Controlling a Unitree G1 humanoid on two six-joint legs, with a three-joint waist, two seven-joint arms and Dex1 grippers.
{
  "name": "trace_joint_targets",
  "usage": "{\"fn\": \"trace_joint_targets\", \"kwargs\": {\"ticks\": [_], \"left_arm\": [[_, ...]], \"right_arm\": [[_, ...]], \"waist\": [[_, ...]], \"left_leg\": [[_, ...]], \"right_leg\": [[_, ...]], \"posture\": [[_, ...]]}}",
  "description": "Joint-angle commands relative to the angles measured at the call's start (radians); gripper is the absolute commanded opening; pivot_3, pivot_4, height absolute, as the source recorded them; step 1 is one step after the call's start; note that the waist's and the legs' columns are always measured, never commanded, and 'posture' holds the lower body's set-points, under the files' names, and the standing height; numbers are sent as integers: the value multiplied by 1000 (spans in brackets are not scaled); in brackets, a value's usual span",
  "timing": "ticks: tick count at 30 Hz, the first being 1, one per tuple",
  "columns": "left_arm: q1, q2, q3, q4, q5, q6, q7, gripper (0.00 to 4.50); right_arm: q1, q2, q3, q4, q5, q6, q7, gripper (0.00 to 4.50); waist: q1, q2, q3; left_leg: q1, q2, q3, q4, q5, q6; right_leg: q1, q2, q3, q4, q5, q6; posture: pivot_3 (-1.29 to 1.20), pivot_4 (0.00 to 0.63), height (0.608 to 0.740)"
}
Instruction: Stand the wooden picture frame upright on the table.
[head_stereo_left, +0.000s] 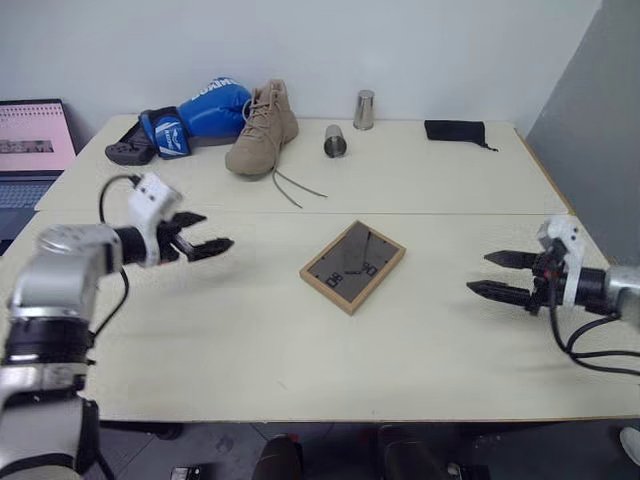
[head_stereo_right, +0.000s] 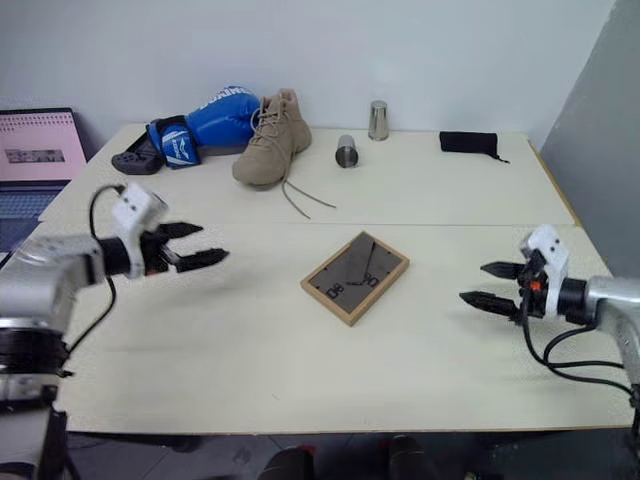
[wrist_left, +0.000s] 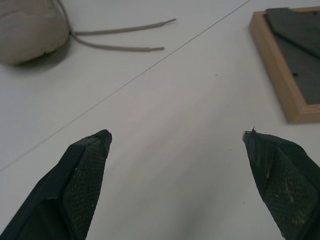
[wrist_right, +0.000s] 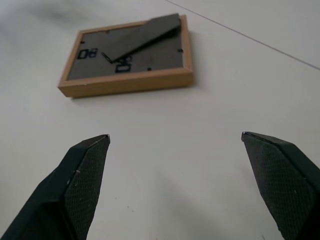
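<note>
Frame of light wood lies face-down, dark grey back upward.

Wooden picture frame lies with its face hidden

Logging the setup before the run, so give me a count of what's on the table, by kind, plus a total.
Picture frame: 1
Boot: 1
Boxing glove: 1
Metal cups: 2
Black pouch: 1
Dark object beside the glove: 1
Total: 7
</note>
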Motion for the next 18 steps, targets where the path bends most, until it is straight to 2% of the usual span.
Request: {"fn": "trace_joint_targets", "kwargs": {"ticks": [1,11,15,17,18], "left_arm": [[-27,11,-34,47,41,-72,-34,4500],[-54,-16,-42,72,67,-74,4,4500],[-61,-31,-45,89,74,-74,13,4500],[-61,-44,-53,102,82,-87,17,4500],[-63,-54,-51,109,77,-94,12,4146]], "right_arm": [[-42,4,20,24,-9,-13,7,4496],[-35,20,19,13,-22,-18,-20,4496],[-37,44,23,19,-47,-39,-75,4496],[-45,69,23,25,-60,-44,-120,4209],[-49,79,28,29,-67,-50,-130,4086]], "waist": [[1,0,0],[2,0,0],[1,0,0],[2,0,0],[2,0,0]], "left_leg": [[0,0,0,0,0,0],[-2,0,0,1,0,0],[-1,0,0,1,0,0],[-1,0,0,1,0,0],[-2,0,0,1,0,0]], "right_leg": [[0,0,0,0,0,0],[-1,0,0,0,0,0],[-1,0,0,1,0,0],[-1,0,0,1,0,0],[-1,0,0,1,0,0]], "posture": [[0,150,740],[0,150,740],[0,150,740],[0,150,740],[0,150,740]]}}
